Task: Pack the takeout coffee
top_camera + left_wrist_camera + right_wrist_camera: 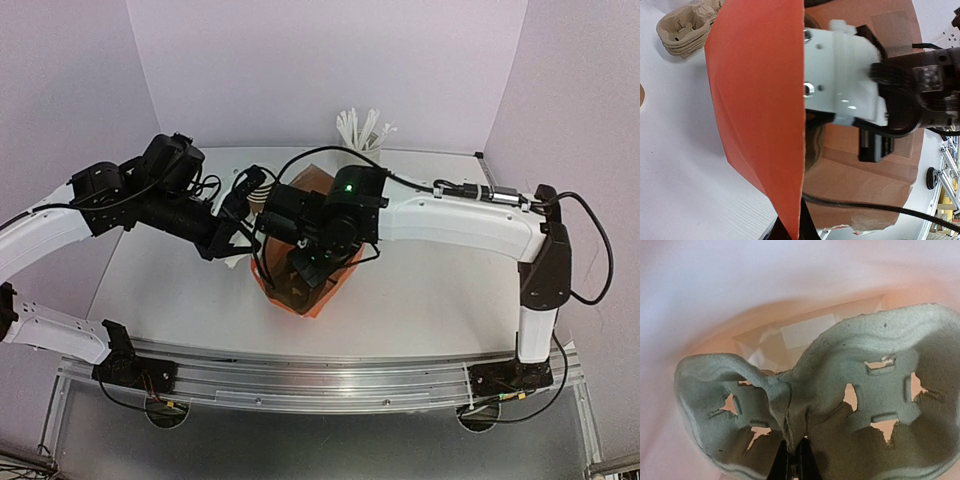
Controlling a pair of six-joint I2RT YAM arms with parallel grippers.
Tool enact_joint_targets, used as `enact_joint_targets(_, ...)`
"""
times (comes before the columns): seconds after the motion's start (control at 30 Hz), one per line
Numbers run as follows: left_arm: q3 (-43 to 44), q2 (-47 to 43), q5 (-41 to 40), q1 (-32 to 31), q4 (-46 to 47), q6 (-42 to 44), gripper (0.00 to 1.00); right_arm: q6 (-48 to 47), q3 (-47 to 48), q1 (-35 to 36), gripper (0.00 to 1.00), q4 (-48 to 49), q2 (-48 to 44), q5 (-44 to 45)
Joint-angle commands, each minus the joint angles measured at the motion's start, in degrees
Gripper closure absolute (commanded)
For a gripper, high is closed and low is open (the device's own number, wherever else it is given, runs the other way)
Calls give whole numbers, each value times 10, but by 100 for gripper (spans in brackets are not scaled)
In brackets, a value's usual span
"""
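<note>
An orange paper bag stands open at the table's middle. My left gripper is shut on the bag's rim edge and holds that side; in the top view it is at the bag's left. My right gripper reaches inside the bag and is shut on the centre ridge of a grey pulp cup carrier, whose two cup holes are empty. In the top view the right wrist covers the bag's mouth. The lidded takeout coffee cup is not visible in any view.
A stack of pulp carriers lies on the table beyond the bag. A holder of white sticks stands at the back. Brown cups sit behind the left wrist. Purple walls close the back and sides.
</note>
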Motion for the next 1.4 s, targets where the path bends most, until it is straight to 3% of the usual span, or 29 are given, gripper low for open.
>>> enact_joint_targets(0.0, 18, 4, -2, 10, 8, 20, 100, 7, 70, 18, 100, -46, -48, 24)
enact_joint_targets(0.23, 61, 19, 2, 11, -16, 45, 100, 1, 156, 20, 100, -64, -36, 28)
enact_joint_targets(0.4, 83, 26, 23, 15, -41, 34, 100, 94, 230, 10, 100, -191, 0, 39)
enact_joint_targets(0.57, 97, 36, 62, 17, -51, 41, 100, 178, 206, -14, 100, -201, -23, -21)
enact_joint_targets(0.83, 131, 62, 109, 28, -93, 72, 100, 182, 207, -17, 100, -202, -20, -69)
enact_joint_targets(1.03, 170, 98, 148, 74, -129, 83, 100, 204, 197, -17, 100, -203, -22, -116)
enact_joint_targets(1.37, 171, 124, 199, 78, -135, 46, 100, 203, 199, -28, 100, -191, 7, -86)
